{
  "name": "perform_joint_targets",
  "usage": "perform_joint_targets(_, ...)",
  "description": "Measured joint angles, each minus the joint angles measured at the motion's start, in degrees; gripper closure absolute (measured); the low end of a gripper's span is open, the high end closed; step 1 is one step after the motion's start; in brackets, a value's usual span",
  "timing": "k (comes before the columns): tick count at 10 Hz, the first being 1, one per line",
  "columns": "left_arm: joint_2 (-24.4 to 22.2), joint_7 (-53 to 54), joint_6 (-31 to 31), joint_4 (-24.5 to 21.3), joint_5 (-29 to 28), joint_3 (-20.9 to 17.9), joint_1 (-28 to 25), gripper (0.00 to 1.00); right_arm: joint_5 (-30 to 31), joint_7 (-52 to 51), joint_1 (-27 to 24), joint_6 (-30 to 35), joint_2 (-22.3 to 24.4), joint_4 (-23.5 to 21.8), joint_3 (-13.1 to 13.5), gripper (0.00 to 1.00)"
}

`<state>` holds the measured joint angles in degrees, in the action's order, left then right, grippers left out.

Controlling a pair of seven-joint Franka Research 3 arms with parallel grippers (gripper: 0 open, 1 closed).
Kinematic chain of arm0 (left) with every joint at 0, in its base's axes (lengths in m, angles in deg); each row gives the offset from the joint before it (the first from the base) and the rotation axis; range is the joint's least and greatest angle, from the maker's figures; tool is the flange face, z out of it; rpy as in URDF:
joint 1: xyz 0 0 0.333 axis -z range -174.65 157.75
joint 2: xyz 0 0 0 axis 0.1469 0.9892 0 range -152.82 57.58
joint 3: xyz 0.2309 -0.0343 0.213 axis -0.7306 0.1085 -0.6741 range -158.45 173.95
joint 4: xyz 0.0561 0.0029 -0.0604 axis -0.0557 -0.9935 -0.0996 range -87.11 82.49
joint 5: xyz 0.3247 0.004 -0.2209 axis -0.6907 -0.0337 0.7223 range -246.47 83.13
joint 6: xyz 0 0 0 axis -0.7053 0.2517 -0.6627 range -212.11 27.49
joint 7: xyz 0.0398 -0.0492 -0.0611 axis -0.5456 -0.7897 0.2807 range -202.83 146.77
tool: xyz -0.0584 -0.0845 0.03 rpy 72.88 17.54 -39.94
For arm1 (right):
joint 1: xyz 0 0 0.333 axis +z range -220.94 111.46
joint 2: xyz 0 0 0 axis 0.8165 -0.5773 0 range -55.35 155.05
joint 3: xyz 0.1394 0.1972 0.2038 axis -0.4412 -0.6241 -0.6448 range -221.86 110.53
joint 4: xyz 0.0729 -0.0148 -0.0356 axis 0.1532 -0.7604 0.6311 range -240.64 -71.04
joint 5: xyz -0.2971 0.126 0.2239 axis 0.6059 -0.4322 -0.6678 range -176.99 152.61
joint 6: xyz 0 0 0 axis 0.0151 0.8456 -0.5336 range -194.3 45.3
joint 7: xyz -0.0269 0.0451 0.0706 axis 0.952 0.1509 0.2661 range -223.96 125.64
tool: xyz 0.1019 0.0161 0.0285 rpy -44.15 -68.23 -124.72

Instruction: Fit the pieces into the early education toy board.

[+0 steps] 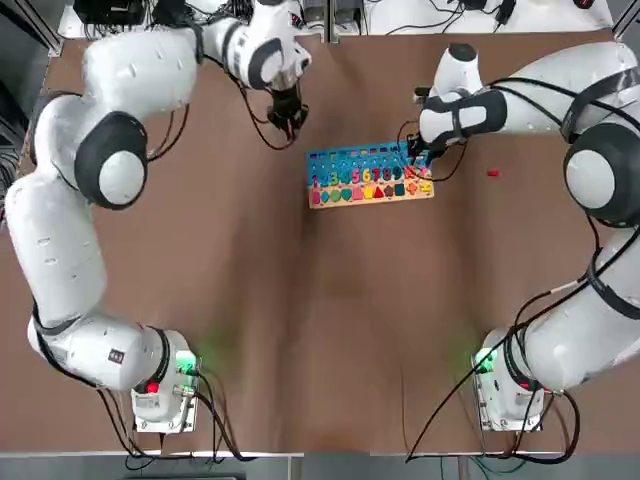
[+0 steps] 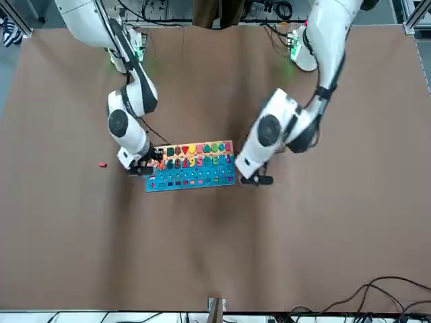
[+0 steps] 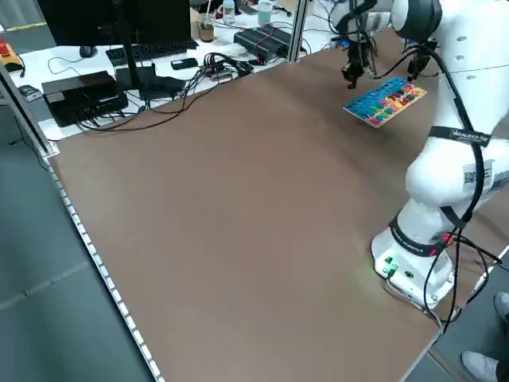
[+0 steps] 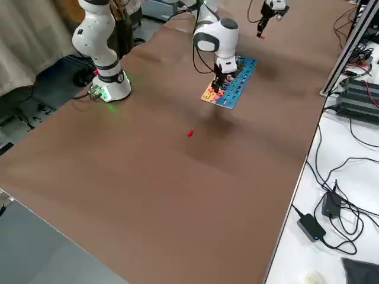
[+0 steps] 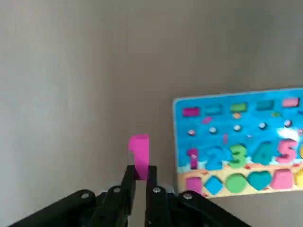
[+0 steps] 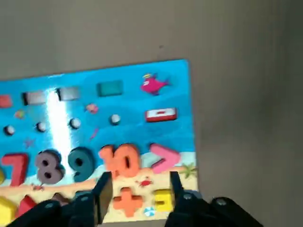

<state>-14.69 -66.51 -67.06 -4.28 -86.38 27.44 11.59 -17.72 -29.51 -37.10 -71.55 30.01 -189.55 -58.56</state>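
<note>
Gripping an upright pink 1 (image 5: 139, 156) (long axis vertical), left pincer (image 5: 141, 173) hovers beside the toy board (image 5: 236, 137); right pincer (image 6: 142, 177) gapes over it.

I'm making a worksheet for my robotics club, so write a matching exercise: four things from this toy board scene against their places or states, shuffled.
Things
1. Pink number 1
2. Small red piece
3. Orange 10
4. Right hand

Places or states
A. Open, at the right-hand end of the toy board
B. On the brown table, apart from the board
C. Gripped by the left hand
D. In the board's row of numbers

Right pairs: 1-C, 2-B, 3-D, 4-A
</note>
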Motion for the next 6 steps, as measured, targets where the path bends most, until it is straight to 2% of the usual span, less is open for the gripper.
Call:
perform_joint_targets(2, 2.63, -3.17, -1.95, -0.17, -1.00, -0.25, 3.59, 0.87, 0.00, 0.12, -4.45, 0.10, 0.05, 0.04, 0.21, 0.08)
perform_joint_targets(3, 3.75, -4.26, -2.91, -0.19, -1.39, -0.35, 4.67, 0.87, 0.17, 0.08, -7.14, 0.21, 0.06, 0.15, 0.29, 0.00)
perform_joint_targets(6, 5.94, -5.39, -5.34, -0.19, -1.60, -1.35, 6.91, 0.87, 1.94, -7.37, -17.50, 0.39, 0.07, 2.07, 0.44, 0.00)
